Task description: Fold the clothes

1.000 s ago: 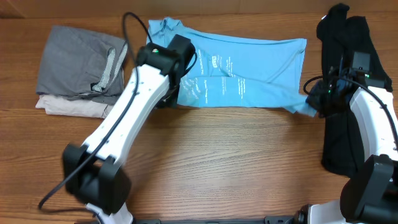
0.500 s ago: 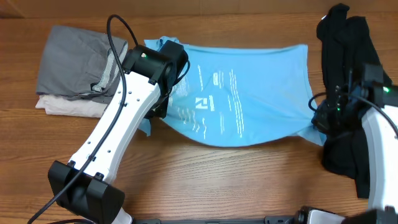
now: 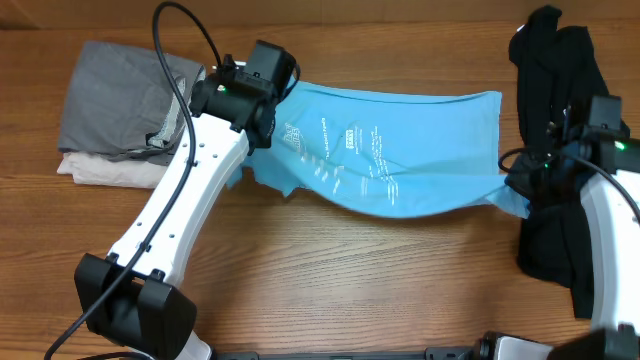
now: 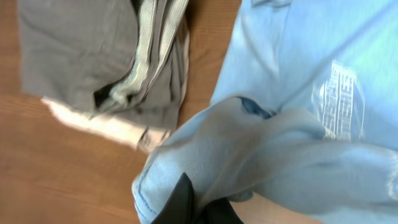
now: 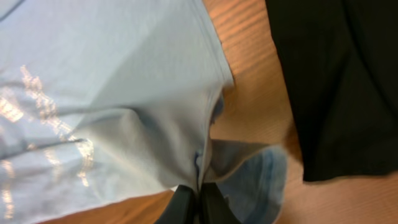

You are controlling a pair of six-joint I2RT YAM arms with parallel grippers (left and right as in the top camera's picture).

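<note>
The sky-blue T-shirt (image 3: 400, 150) hangs stretched between my two grippers above the table, its lower edge sagging, pale lettering showing on it. My left gripper (image 3: 262, 128) is shut on the shirt's left end; in the left wrist view the fingertips (image 4: 199, 208) pinch bunched blue fabric (image 4: 280, 155). My right gripper (image 3: 520, 185) is shut on the shirt's right end; in the right wrist view the fingertips (image 5: 198, 205) clamp a fold of the shirt (image 5: 124, 93), with a flap hanging to the right.
A folded grey garment (image 3: 125, 95) on a beige one (image 3: 110, 170) lies at the back left, also in the left wrist view (image 4: 93, 56). A long black garment (image 3: 560, 130) lies along the right edge, under my right arm, also in the right wrist view (image 5: 336, 81).
Both grippers have lifted the shirt, and the right one has moved slightly right and forward. The left gripper moved toward the rear; the front hem rose off the table and the cloth now sags less.
</note>
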